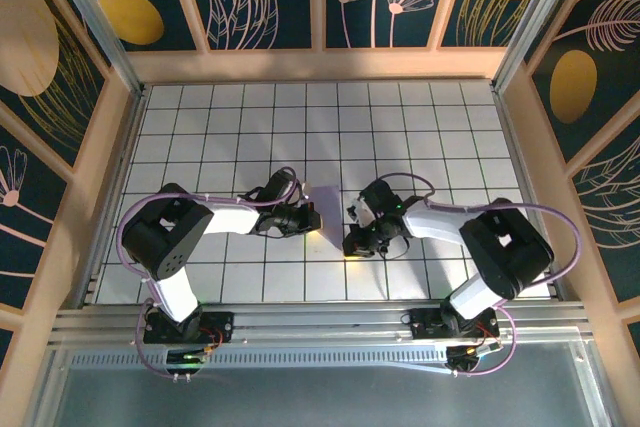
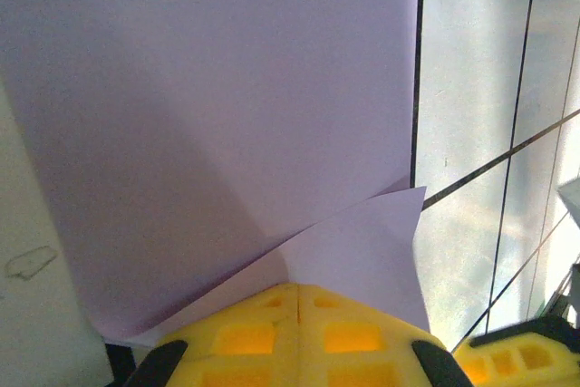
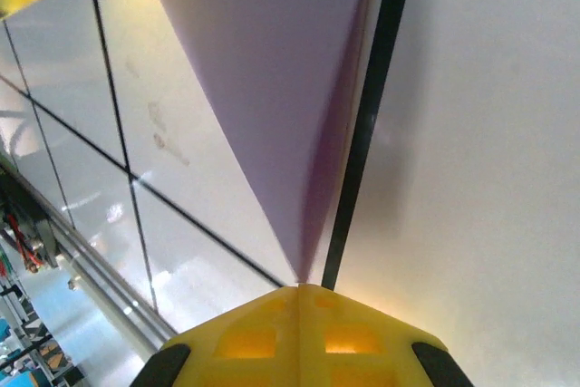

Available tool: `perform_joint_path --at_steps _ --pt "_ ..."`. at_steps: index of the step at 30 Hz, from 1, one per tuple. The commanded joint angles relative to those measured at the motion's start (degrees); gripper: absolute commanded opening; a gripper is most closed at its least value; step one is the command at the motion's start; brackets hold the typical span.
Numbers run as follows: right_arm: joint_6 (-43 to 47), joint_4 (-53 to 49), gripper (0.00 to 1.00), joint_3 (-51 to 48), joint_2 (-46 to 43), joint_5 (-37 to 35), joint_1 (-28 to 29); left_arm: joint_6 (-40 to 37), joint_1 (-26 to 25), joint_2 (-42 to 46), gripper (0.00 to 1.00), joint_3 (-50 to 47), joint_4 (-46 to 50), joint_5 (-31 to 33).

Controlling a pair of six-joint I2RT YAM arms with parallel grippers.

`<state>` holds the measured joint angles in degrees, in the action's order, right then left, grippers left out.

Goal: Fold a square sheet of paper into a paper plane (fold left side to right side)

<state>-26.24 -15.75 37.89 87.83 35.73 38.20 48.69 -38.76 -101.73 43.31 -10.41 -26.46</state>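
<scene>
Your left end effector (image 2: 299, 289) is clenched, its yellow fingertips meeting on a raised flap of the square sheet of paper (image 2: 227, 115). The flap runs into the seam, so it looks pinched rather than merely touched. The sheet lies in the middle of the tabletop (image 1: 250, 127) between the two arms, partly folded, with its main panel flat on the white tiles. Your right end effector (image 3: 299, 289) is clenched too. A narrow lifted point of the paper tapers into its fingertips, beside a black grid line (image 3: 362, 160). The risk from here is that both grips sit on thin paper, so pulling them apart could tear it or slip one corner free. Carrying the left side over unevenly would skew the crease, and pressing before the edges line up would set it crooked.
</scene>
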Motion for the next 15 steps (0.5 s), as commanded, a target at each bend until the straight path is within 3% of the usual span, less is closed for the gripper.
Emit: perform_joint_path --at_steps 1,9,15 --pt "1.17 -2.71 0.0 2.81 -3.96 2.6 -1.45 -0.98 0.01 -1.45 0.0 0.28 3.47 2.99" --pt "-3.32 8.47 0.0 5.0 2.91 2.11 -1.11 -1.2 0.02 -1.11 0.0 0.41 3.56 2.75" --pt "-3.64 9.41 0.0 4.88 6.87 -0.75 -0.87 -1.3 0.0 -1.27 0.0 0.47 3.52 2.64"
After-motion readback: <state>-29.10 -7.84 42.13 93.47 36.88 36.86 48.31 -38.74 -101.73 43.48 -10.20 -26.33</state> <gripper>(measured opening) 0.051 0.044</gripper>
